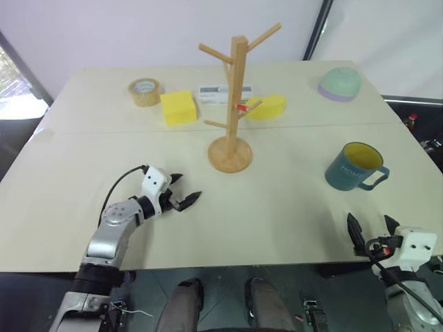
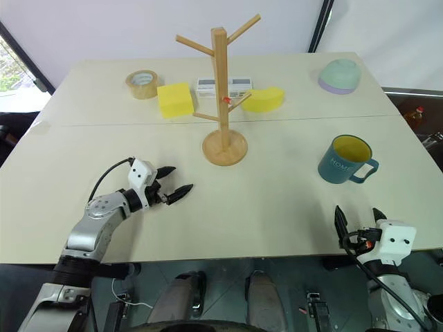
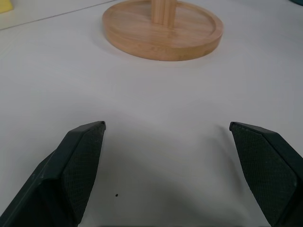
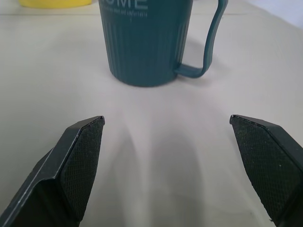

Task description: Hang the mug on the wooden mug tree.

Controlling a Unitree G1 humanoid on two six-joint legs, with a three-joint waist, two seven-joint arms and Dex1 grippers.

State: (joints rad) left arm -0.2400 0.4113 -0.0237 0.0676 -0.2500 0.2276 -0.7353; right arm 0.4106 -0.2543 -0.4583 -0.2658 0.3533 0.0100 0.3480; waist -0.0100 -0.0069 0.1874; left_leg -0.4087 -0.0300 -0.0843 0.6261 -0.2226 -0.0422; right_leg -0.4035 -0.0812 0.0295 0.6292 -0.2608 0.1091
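Mug (image 1: 354, 167) upright on surface (image 1: 277, 221), right of frame; wooden mug tree (image 1: 232, 104) centre. Left fingers (image 1: 181, 190) and right fingers (image 1: 372, 229) spread, empty.

— Anything readable here?
— Pale capital letters on the side of the mug (image 2: 344, 164). In the head views they look like "HOME"; the right wrist view cuts the word at the top and only "OME" shows.
— Anything else?
— The small white box (image 1: 225, 93) behind the wooden mug tree (image 1: 232, 111) carries print, too small to read.

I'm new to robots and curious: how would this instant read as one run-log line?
stage: before pickup | mug: upright on table, unheld | right pincer: open, facing mug | left pincer: open, empty, facing mug tree
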